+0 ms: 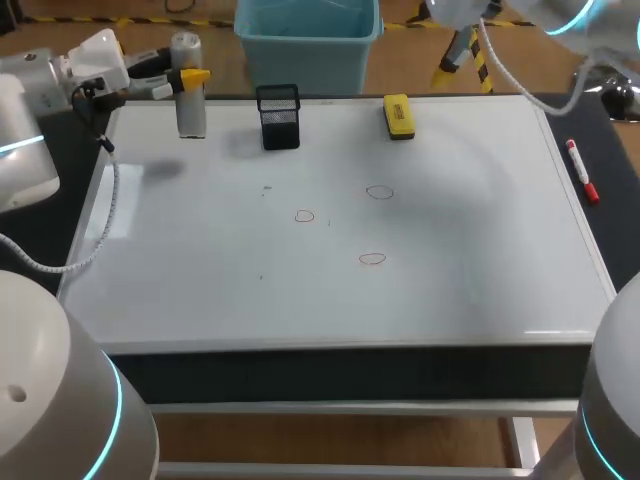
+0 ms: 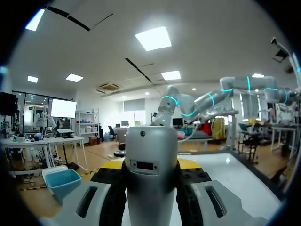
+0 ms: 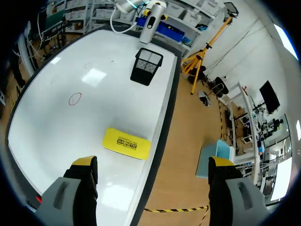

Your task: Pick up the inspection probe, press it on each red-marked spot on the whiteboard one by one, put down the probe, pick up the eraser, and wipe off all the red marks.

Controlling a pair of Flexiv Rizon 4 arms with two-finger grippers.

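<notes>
left claw (image 1: 188, 77): clamped on the inspection probe (image 1: 189, 100), a finger on either side; upper left of the head view.
inspection probe: grey cylinder, upright, lower end over the upper-left corner of the whiteboard (image 1: 450, 290); I cannot tell whether it touches.
right claw (image 3: 153, 164): fingers spread wide apart, holding nothing, with the eraser (image 1: 398, 115) ahead of it.
eraser: yellow, flat on the whiteboard, upper middle of the head view.
red marks (image 1: 380, 192): three small loops near the board's centre, well apart from the probe.
pen holder (image 1: 279, 117): black mesh, between probe and eraser.
marker (image 1: 582, 170): on the dark desk (image 1: 612, 235), right of the whiteboard.
</notes>
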